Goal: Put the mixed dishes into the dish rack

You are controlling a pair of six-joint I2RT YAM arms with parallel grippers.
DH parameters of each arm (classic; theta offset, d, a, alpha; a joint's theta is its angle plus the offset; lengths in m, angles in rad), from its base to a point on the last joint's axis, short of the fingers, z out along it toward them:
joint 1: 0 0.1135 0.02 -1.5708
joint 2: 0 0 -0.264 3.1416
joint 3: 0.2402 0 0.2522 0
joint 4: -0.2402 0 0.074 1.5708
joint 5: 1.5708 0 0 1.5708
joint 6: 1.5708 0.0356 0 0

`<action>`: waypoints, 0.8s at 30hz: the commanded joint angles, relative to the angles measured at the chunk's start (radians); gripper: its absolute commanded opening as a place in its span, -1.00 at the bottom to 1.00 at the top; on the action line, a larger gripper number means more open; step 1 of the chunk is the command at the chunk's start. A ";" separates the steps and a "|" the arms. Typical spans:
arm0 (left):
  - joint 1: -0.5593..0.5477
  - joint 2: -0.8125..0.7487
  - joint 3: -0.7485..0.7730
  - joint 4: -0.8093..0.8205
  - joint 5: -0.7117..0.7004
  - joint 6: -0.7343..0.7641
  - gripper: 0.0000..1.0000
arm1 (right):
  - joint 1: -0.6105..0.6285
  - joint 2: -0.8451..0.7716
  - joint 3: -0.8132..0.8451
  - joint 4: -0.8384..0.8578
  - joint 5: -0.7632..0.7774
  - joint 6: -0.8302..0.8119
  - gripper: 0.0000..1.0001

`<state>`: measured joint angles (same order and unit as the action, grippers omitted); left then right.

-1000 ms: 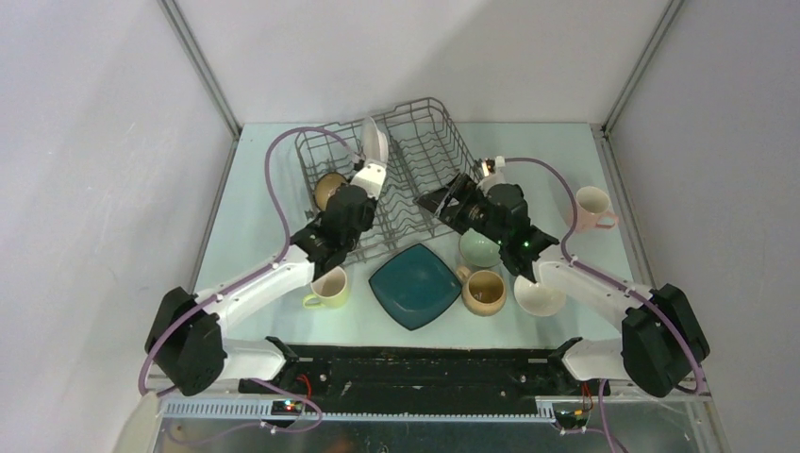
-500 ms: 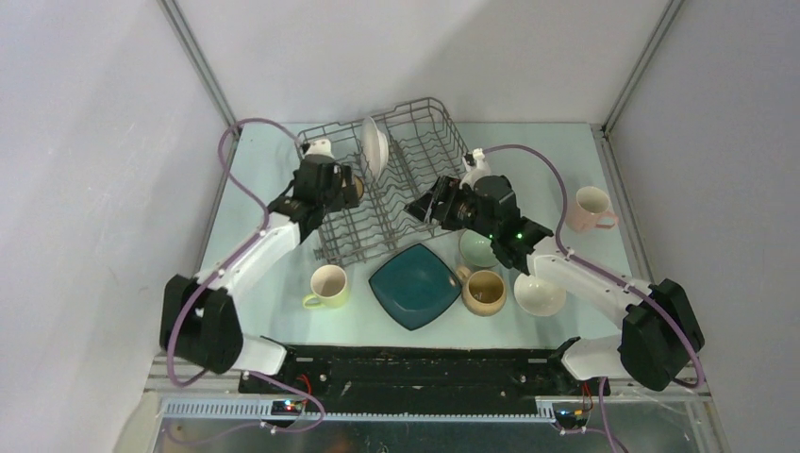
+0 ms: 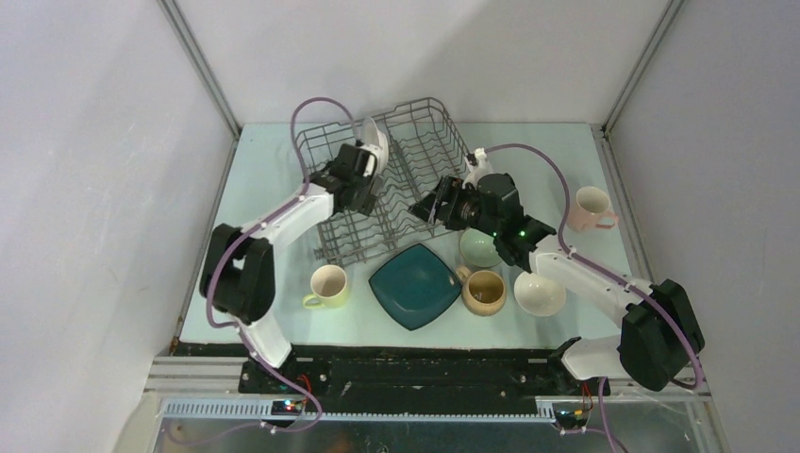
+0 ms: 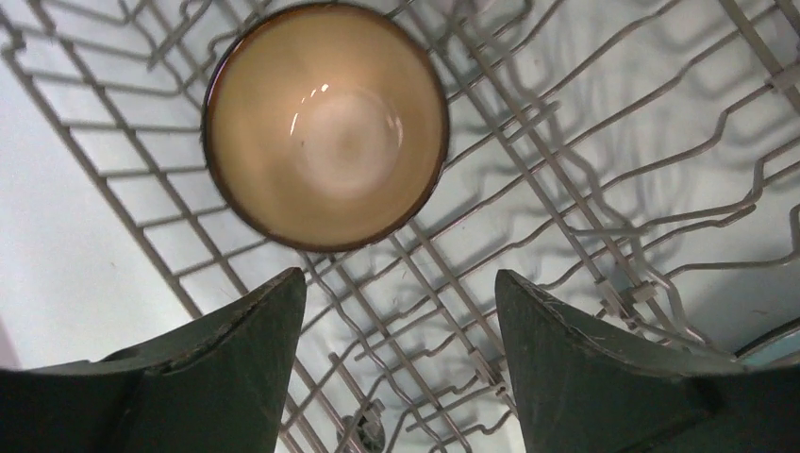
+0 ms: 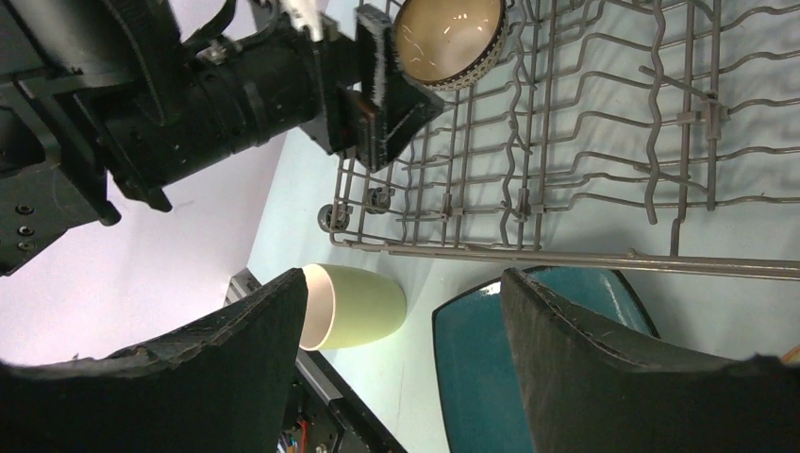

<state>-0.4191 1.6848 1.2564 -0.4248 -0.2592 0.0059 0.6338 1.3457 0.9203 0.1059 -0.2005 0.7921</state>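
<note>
The grey wire dish rack point(image 3: 415, 151) stands at the back of the table. A white round plate point(image 3: 378, 142) stands upright in it. A brown bowl point(image 4: 325, 123) sits upright in the rack's left part. My left gripper point(image 3: 364, 185) hovers above the rack, open and empty point(image 4: 398, 276), with the bowl just beyond its fingertips. My right gripper point(image 3: 426, 204) is open and empty point(image 5: 404, 274) over the rack's near right edge. In front of the rack lie the dark teal square plate point(image 3: 415, 285), yellow mug point(image 3: 328, 286), tan mug point(image 3: 484, 292), pale green bowl point(image 3: 479, 248) and white bowl point(image 3: 540, 294).
A pink mug point(image 3: 592, 208) stands at the far right of the table. The right wrist view shows my left gripper point(image 5: 377, 85) beside the brown bowl point(image 5: 448, 38), the yellow mug point(image 5: 357, 307) and the teal plate point(image 5: 528, 363) below the rack's edge.
My left arm swung left over the rack, then back right, and its gripper now hangs above the brown bowl. My right gripper has stayed over the rack's near edge.
</note>
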 commanded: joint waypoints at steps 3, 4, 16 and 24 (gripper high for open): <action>-0.029 0.142 0.172 -0.093 -0.060 0.227 0.62 | -0.013 -0.029 0.035 0.008 -0.030 -0.015 0.54; -0.029 0.169 0.193 -0.107 -0.056 0.229 0.62 | -0.013 -0.032 0.035 0.005 -0.030 -0.014 0.54; 0.036 0.340 0.324 -0.198 -0.067 0.195 0.44 | -0.019 -0.045 0.035 -0.004 -0.020 -0.016 0.53; 0.044 0.440 0.419 -0.330 -0.051 0.190 -0.03 | -0.019 -0.047 0.035 -0.002 -0.014 -0.006 0.52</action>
<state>-0.3817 2.0903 1.6325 -0.6842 -0.3290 0.1993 0.6193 1.3300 0.9203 0.0834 -0.2142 0.7925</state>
